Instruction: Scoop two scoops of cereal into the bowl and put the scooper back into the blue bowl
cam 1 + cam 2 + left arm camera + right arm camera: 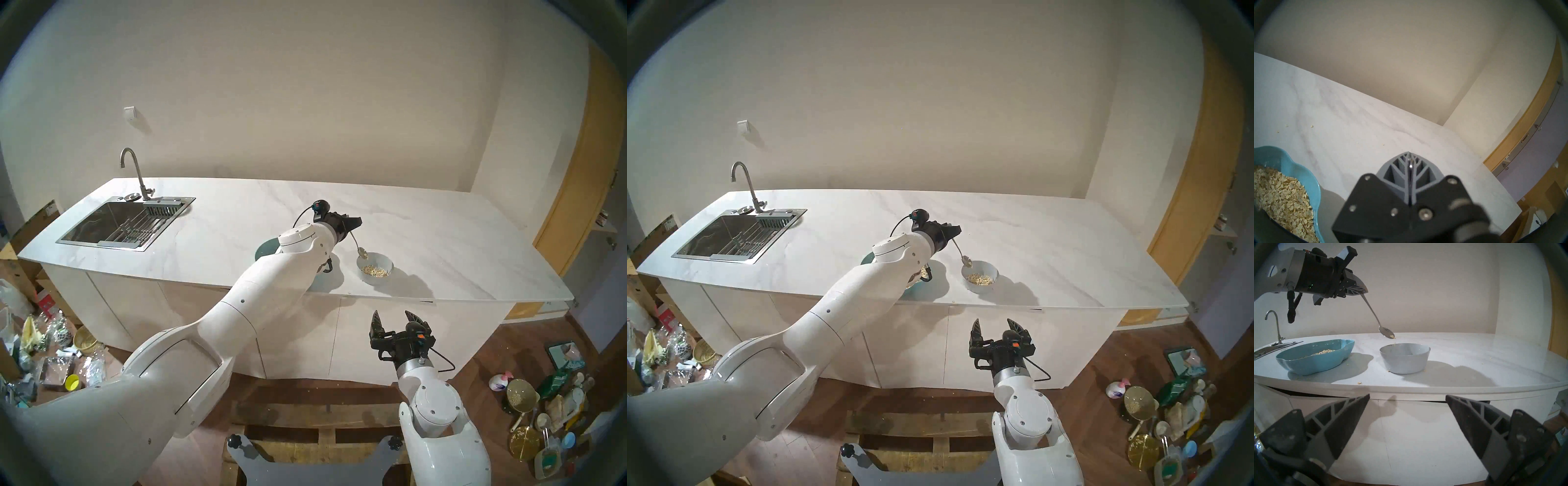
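My left gripper (356, 222) is shut on the handle of the scooper (359, 246), a slim silver spoon that slants down to the right. Its oval end hangs just above the far-left rim of the small grey-white bowl (385, 263), with a few flakes clinging to the tip (1392, 336). Cereal (373, 270) lies in the bottom of that bowl. The scalloped blue bowl (1305, 360) sits to the left with a heap of cereal (1282, 195) in it; my left arm covers most of it in the head views. My right gripper (395, 320) hangs open and empty below the counter's front edge.
A white marble counter (441, 237) carries both bowls, with stray flakes (1359, 383) near its front edge. A steel sink (118, 222) and tap (134, 173) are at the far left. Clutter covers the floor on both sides (549, 407).
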You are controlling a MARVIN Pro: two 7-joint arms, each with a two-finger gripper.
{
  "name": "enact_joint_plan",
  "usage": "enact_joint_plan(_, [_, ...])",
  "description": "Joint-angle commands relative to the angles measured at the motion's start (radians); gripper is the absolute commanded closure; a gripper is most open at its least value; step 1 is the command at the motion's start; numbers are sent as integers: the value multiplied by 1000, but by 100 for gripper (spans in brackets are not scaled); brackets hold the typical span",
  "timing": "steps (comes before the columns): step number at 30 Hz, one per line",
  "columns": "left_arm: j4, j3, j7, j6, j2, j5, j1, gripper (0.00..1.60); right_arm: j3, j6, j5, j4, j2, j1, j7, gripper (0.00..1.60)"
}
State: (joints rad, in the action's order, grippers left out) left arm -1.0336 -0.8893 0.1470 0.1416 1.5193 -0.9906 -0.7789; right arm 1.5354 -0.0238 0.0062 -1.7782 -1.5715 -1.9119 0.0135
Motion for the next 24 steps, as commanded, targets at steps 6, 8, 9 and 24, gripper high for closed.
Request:
enact_joint_plan(6, [-58, 39, -70, -35, -11, 42, 41, 160, 0, -4, 0, -25, -1, 6, 0, 0])
enact_joint_plan(8, [-64, 45, -74, -37, -16, 45, 41, 160, 0, -4, 0, -25, -1, 5, 0, 0])
enact_joint_plan(9, [-65, 46, -75, -38, -17, 45, 40, 160, 0, -4, 0, -25, -1, 5, 0, 0])
enact_joint_plan(24, [-84, -130, 34, 22, 37, -151, -16, 160, 0, -4, 0, -25, -1, 5, 0, 0])
